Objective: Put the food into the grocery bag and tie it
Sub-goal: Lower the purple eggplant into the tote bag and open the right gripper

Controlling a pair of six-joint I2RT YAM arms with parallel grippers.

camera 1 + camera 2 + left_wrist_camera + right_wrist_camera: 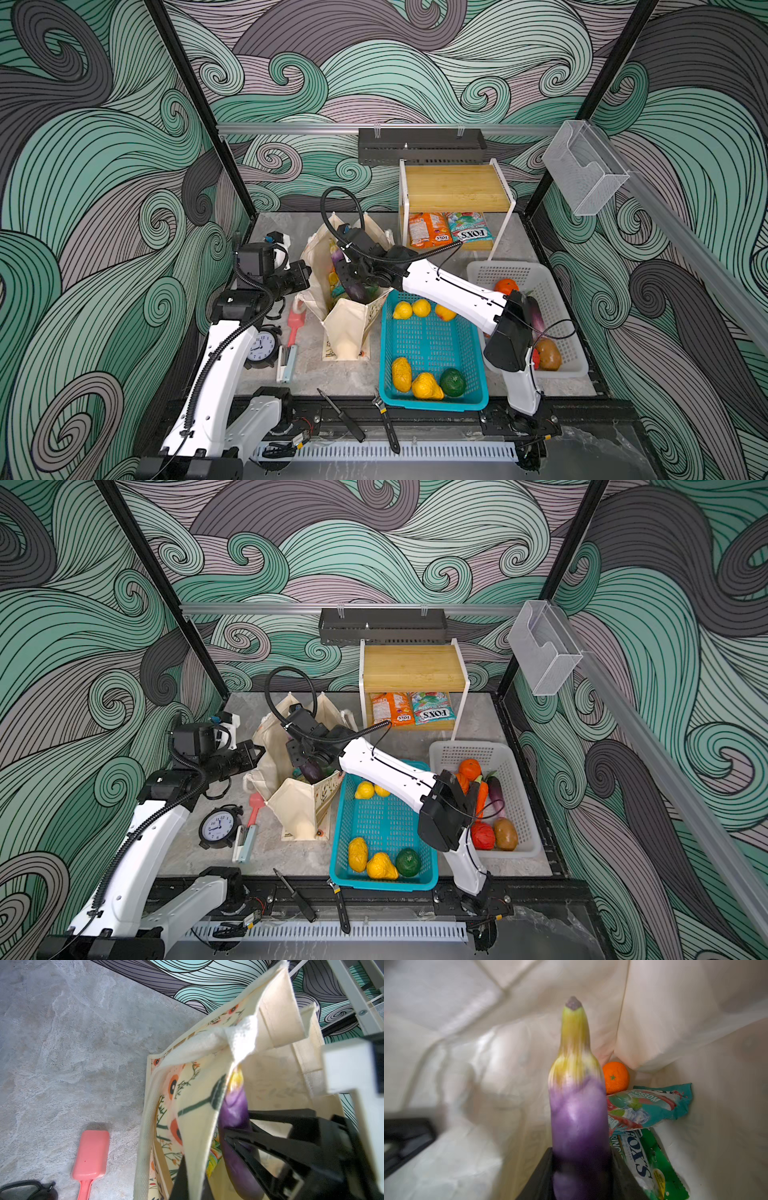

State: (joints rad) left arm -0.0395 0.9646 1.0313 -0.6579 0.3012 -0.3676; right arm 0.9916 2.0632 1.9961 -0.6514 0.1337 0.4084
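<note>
Loading step: the right gripper (581,1159), jaws half-closed on the eggplant (579,1105), holds it stem-first inside the grocery bag (349,328) above the orange (615,1077) and snack packets (652,1103), while the left gripper (306,272), fully closed, pinches the bag's rim, so a clean release appears next.

Twin overheads, wrists close, seemingly at bag (197,1105)

On my feed the grocery bag (193,1088) is matt cream cloth, its handle (241,1039) a coarser white weave. The eggplant (579,1118) looks smooth and glossy, the snack packets (652,1105) shiny crinkled film. The teal basket (432,345) is plastic mesh; the surface (62,1043) under it reads as matt grey stone.
</note>
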